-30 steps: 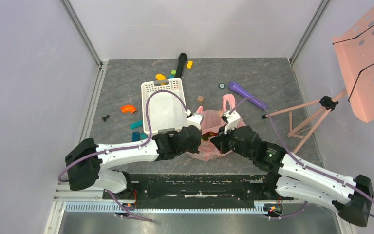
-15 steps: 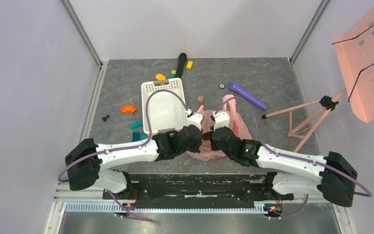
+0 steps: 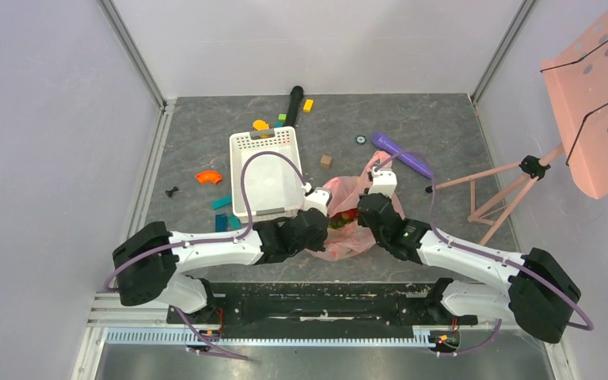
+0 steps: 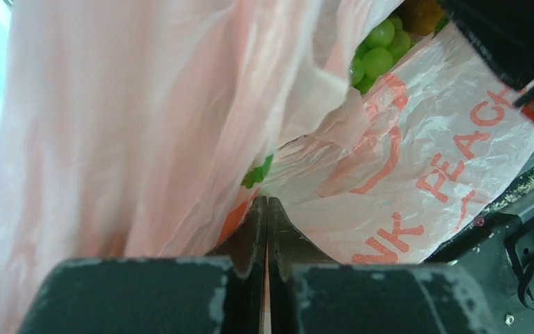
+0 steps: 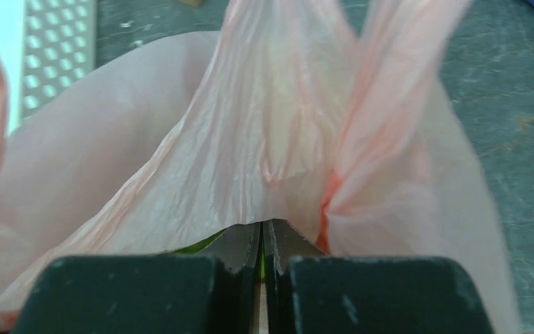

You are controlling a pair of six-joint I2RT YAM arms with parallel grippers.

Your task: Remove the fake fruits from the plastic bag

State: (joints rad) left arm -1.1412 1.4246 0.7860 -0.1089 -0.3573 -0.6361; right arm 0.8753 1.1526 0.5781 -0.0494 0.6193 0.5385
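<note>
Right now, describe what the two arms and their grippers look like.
Both the left arm and right arm have white links between bulky black joints, each with a looping purple cable. The left gripper and right gripper have dark, tapering fingers on scuffed black blocks.

Counter: dark grey, marbled, matte.
Far wall, left wall, right wall: plain pale lilac-white panels.
Far-left corner post and far-right corner post: bare metal.
Right side: pink perforated panel, tilted, on a pink tripod stand; one foot rests on the counter.
Near edge: black rail, then a ribbed metal strip.
Light: even, with soft shadows.
</note>
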